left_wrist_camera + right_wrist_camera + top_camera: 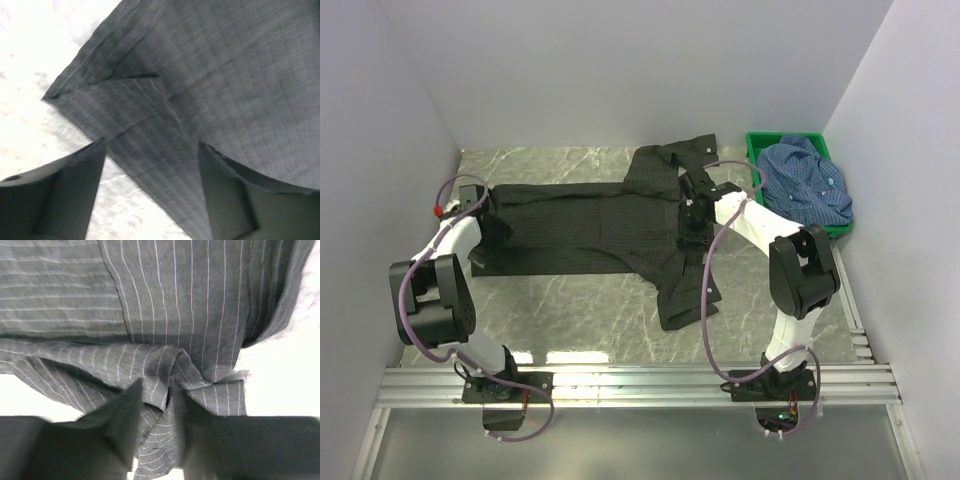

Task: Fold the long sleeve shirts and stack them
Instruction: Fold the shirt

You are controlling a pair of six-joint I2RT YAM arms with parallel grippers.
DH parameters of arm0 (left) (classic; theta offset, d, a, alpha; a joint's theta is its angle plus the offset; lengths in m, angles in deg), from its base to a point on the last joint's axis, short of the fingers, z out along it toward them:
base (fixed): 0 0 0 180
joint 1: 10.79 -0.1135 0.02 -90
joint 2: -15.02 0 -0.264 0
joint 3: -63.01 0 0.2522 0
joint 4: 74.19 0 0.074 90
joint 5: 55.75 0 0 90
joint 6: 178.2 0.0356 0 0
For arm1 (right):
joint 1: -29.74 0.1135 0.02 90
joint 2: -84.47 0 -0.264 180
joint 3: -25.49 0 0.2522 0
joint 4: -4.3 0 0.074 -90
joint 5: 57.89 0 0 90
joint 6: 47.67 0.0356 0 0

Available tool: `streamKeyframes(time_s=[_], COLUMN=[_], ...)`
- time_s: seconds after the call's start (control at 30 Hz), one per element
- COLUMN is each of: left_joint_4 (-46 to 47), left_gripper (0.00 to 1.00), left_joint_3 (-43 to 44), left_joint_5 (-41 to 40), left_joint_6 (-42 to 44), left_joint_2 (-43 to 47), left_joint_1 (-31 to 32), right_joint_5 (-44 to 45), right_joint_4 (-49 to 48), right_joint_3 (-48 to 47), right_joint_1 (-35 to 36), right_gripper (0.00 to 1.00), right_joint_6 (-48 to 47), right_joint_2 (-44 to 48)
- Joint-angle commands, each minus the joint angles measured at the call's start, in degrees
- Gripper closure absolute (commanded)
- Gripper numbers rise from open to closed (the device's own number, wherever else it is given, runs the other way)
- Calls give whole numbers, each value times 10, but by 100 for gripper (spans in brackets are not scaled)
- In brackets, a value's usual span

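black shirt [590,225]: spread across surface [570,300], centre of frame. blue shirt [805,180]: bunched in green crate [756,150], upper right. left pincer [152,145]: apart, above black shirt corner. right pincer [159,390]: opening, over black shirt fold.

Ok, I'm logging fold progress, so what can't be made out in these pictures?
Top view: right arm covers part of black shirt; blue shirt bunched in green crate, sleeves untraceable.
Right wrist: right gripper blurred, contact with cloth unclear.
Left wrist: black shirt cut off by frame edges.
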Motion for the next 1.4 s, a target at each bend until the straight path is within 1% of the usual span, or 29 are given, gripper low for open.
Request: streamKeyframes(time_s=[0.0, 0.07, 0.17, 0.27, 0.3, 0.37, 0.4, 0.5, 0.57, 0.6, 0.67, 0.8, 0.87, 1.0, 1.2, 1.3, 1.33, 1.37], left_joint_4=[10, 2, -4, -12, -15, -16, -15, 3, 19, 25, 43, 65, 75, 89, 89, 91, 92, 91], left_gripper=[19, 10, 5, 3, 3, 2, 2, 2, 2, 2, 2, 2, 2, 2, 2, 2, 2, 2], left_joint_3=[48, 56, 51, 32, 24, 1, -6, -39, -60, -67, -88, -118, -134, -153, -148, -148, -148, -149], left_joint_5=[2, 4, 15, 20, 20, 15, 14, 34, 53, 54, 60, 63, 54, 41, 37, 35, 34, 32], left_joint_6=[10, 16, 40, 68, 75, 93, 100, 129, 149, 162, 178, 216, 221, 227, 229, 229, 230, 230], left_joint_2=[18, 41, 85, 131, 143, 176, 187, 231, 245, 258, 270, 294, 299, 302, 288, 291, 291, 291], left_joint_1=[-1, 0, 7, 33, 54, 80, 101, 172, 197, 222, 253, 292, 310, 323, 325, 326, 326, 325], right_joint_5=[32, 48, 63, 54, 52, 49, 49, 26, 20, -1, -9, -15, -9, -7, -1, 0, -1, -2], right_joint_4=[-23, -29, -29, -23, -22, -24, -29, -61, -93, -104, -133, -169, -182, -190, -190, -190, -192, -193], right_joint_3=[-31, -19, 27, 97, 139, 184, 229, 304, 338, 348, 370, 405, 420, 434, 444, 445, 448, 448], right_joint_1=[-5, -4, -4, -5, -5, -5, -6, -21, -29, -33, -48, -62, -66, -69, -69, -69, -69, -69], right_gripper=[55, 45, 36, 34, 34, 34, 34, 34, 34, 35, 36, 36, 36, 36, 38, 44, 49, 52], right_joint_6=[-11, -18, -26, -22, -16, 4, 13, 42, 62, 70, 102, 154, 173, 186, 184, 182, 181, 180], right_joint_2=[35, 73, 135, 194, 209, 248, 261, 296, 311, 319, 325, 336, 337, 322, 300, 295, 295, 292])
